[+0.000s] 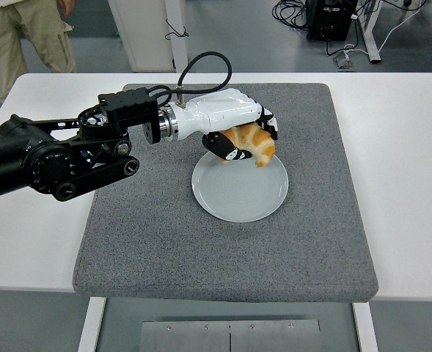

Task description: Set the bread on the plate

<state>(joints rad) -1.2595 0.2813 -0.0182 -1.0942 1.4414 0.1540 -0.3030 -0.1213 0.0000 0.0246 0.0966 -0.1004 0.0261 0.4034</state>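
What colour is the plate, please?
Pale grey-blue plate, plain, seen best in the head view.

White desk (410, 147), near edge along the bottom of the head view, far edge at the top. Large grey felt-like mat (157, 242) lies flat on it, roughly centred, reaching from near the far edge to the near edge, bare desk left and right. Round pale plate (234, 194) sits on the mat, slightly above its middle, well clear of the mat's edges.
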